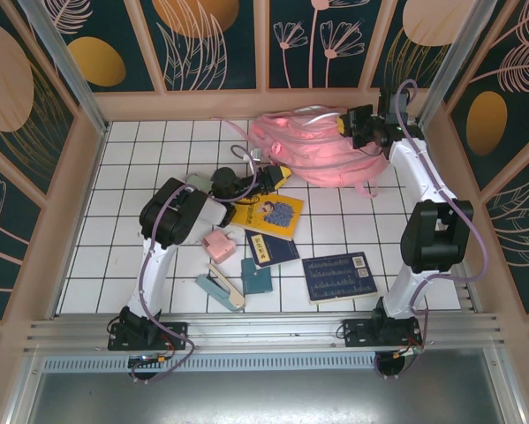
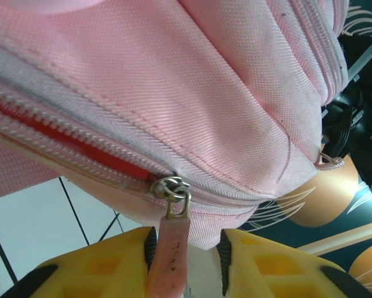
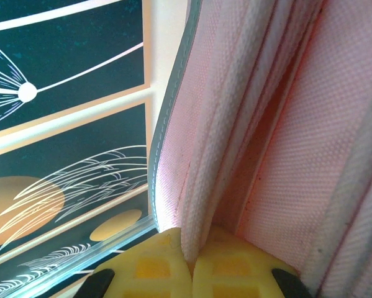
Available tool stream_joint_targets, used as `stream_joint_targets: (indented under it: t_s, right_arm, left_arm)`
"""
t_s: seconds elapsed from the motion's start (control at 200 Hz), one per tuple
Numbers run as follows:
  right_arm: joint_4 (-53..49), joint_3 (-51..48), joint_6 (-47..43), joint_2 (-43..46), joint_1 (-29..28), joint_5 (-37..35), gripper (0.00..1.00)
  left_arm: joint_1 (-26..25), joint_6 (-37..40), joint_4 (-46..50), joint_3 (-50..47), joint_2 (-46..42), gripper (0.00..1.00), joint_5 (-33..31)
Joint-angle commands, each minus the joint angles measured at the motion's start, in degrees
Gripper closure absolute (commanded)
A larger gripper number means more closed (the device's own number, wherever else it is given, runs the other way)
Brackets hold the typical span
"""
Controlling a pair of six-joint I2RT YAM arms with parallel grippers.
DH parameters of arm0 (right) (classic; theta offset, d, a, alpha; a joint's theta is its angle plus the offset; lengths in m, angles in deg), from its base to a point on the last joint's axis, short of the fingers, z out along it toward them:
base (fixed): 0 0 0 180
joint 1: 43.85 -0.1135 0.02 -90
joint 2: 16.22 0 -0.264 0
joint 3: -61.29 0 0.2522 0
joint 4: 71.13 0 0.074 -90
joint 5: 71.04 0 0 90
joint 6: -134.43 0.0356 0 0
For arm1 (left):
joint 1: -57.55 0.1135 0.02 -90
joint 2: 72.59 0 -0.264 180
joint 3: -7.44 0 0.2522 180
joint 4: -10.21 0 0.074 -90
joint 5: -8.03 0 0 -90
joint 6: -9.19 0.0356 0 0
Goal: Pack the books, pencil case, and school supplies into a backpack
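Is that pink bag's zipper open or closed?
Partly open: the backpack shows a red gap up to the slider; past it the teeth are joined.

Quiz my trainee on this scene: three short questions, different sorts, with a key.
1. True or false: the right gripper is shut on a fold of the backpack.
2. What sits between the fingers of the left gripper? A) zipper pull B) stapler C) yellow book
3. Fill in: ___ books lie on the table outside the backpack.
Key: 1 true; 2 A; 3 four.
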Motion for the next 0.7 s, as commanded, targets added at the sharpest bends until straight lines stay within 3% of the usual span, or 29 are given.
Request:
stream_joint_targets:
  t_s: [0.0, 0.1, 0.2, 0.691]
  right_arm:
    - [7.4, -0.7, -1.6, 1.8, -0.8, 2.2, 1.00]
    - [7.4, -1.8, -2.0, 2.1, -0.9, 2.0, 1.00]
    - [7.6, -3.2, -2.3, 2.4, -1.0, 1.5, 1.00]
    - [10.4, -8.9, -0.5, 3.6, -2.9, -3.0, 1.00]
  left_arm:
    - [-0.1, -0.4, -4.3, 0.4, -1.6, 0.73, 1.5]
    - [-0.1, -2.0, -5.8, 1.1, -1.0, 0.85, 1.7]
    - [-0.1, -4.6, -8.5, 1.3, -0.4, 0.90, 1.3]
    - [-5.6, -14.7, -16.8, 2.2, 1.7, 0.86, -1.4]
